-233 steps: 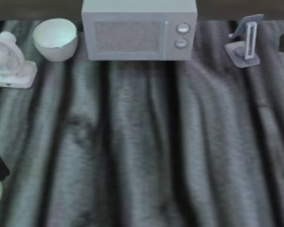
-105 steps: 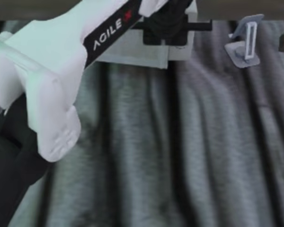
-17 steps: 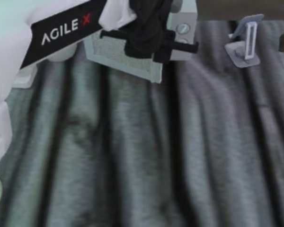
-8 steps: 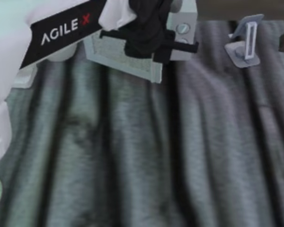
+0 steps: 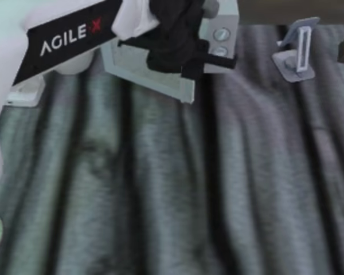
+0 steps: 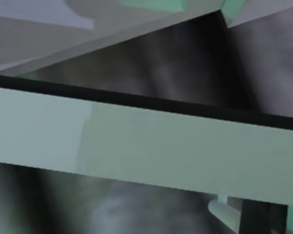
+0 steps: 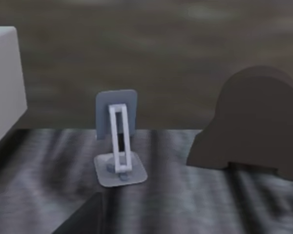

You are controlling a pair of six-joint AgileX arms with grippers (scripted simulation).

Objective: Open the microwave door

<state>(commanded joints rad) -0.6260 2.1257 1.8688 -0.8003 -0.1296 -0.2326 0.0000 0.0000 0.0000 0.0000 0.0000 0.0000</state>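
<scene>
Left hand [image 5: 186,54] sits at the door [image 5: 152,71], grip unclear; the door has swung slightly wider off the microwave [image 5: 223,40] — opening progresses.

"AGILE" in white and "X" in red on black band of left arm [image 5: 63,40]; no other text legible

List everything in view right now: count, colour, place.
microwave: 1, pale grey-white, back centre of the table
microwave door: 1, pale grey, swung partly open, free edge toward the front
phone stand: 1, pale grey, back right
white base: 1, back left, mostly hidden under the arm
grey cloth: 1, rumpled, covers the table
dark rounded object: 1, beside the stand in the right wrist view
left gripper: 1, black, at the door's top edge
right arm: not in view
</scene>
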